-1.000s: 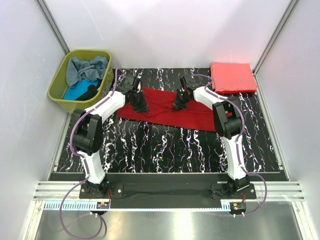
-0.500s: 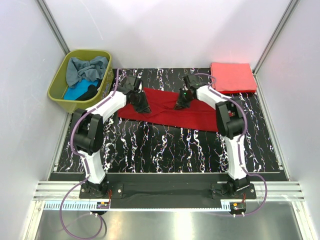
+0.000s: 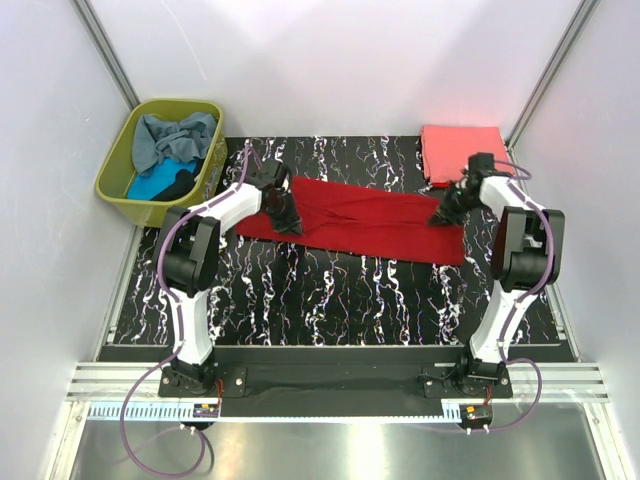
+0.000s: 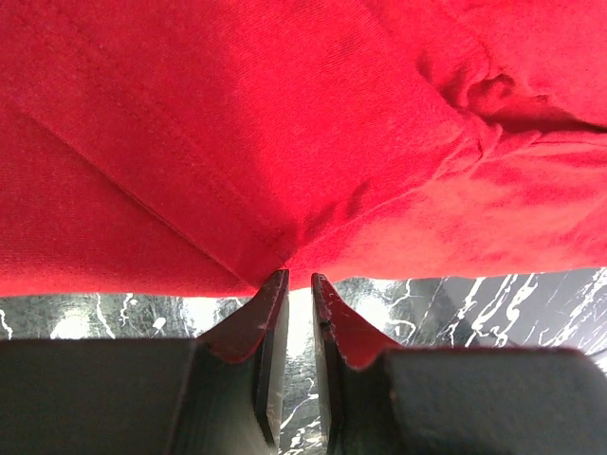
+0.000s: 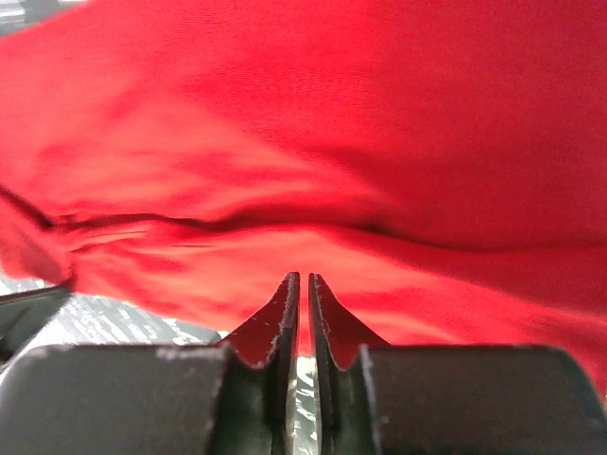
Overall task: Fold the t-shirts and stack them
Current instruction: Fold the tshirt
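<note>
Both arms reach forward over the dark red shirt (image 3: 370,225), which lies spread across the table (image 3: 330,290). The left gripper (image 3: 282,214) is at its left part, the right gripper (image 3: 444,214) at its right end. Only the left wrist view shows the fingertips (image 4: 273,289) pinching the hem. The right wrist view is blurred: the jaws are almost together, but a hold cannot be told.

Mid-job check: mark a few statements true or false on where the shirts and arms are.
1. The dark red t-shirt lies spread in a long band on the table. True.
2. Both grippers are at the red shirt's left end. False: the left gripper is at its left end, the right gripper at its right end.
3. The basket holds crumpled shirts. True.
4. The coral-pink t-shirt is in the basket. False: it lies folded at the table's far right corner.
</note>
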Controlling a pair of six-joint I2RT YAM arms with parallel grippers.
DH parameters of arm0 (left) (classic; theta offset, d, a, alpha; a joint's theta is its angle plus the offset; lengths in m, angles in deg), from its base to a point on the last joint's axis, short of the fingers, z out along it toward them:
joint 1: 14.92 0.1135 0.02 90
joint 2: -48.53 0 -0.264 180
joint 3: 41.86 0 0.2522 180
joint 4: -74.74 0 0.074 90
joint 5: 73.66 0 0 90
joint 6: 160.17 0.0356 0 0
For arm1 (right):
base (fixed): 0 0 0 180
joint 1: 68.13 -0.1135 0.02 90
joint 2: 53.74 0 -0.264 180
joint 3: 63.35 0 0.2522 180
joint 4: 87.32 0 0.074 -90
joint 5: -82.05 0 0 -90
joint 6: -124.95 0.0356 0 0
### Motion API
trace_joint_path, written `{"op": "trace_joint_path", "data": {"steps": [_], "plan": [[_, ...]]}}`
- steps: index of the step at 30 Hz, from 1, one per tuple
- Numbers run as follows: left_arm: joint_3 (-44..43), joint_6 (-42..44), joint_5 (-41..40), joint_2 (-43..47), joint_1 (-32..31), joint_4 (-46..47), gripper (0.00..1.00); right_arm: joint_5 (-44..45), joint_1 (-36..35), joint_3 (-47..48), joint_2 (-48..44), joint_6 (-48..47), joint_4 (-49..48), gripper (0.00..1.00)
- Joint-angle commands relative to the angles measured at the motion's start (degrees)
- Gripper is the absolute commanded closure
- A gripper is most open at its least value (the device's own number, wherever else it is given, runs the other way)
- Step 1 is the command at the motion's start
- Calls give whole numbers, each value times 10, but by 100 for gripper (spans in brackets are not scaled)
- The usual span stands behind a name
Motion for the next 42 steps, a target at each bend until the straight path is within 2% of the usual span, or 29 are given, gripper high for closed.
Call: {"op": "trace_joint_path", "data": {"steps": [1,4,9,14,19,26,29,36,42], "plan": [[-30,3,-2,13,-2,15,81,-1,22,-20,-6,-27,8,88],[-25,-3,-28,28,-1,14,82,14,27,-34,3,-26,3,88],[-34,-11,-36,18,8,15,82,63,32,-76,0,-26,3,71],[-45,-18,-36,25,11,15,83,79,37,-67,-18,-30,39,70],[-45,-26,-30,48,11,15,83,76,37,-61,-89,-27,78,66],[-52,-34,-16,37,11,14,83,103,40,-116,-88,-41,79,78],[-48,-29,-20,42,11,14,83,102,49,-127,-76,-37,67,88],[-38,-22,-44,71,11,15,83,116,49,-170,-75,-18,55,88],[-49,-14,-62,80,19,14,84,81,50,-181,-117,0,75,88]]}}
